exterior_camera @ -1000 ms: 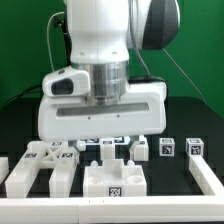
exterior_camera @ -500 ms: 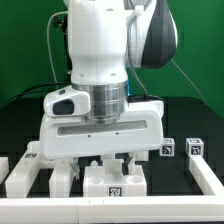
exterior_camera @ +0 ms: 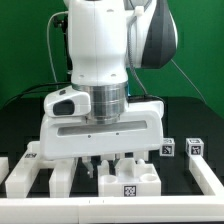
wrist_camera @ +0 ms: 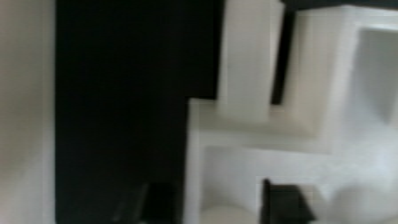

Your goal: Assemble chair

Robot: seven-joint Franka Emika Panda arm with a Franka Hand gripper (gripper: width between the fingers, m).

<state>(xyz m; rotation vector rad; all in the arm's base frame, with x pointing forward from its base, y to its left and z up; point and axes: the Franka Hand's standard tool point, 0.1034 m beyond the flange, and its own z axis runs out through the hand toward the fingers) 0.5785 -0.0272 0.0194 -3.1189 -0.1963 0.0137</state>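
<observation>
The chair's loose white parts are lying apart along the front edge of the table, tags showing, seemingly so that each can be found and lifted singly. The gripper is hanging low over the tagged block near the middle of that edge, likely to take or shift it. Its dark fingers are standing close together astride the block's left side wall, but whether they are clamping it I cannot tell; the wrist view is showing only blurred white plastic against black.
</observation>
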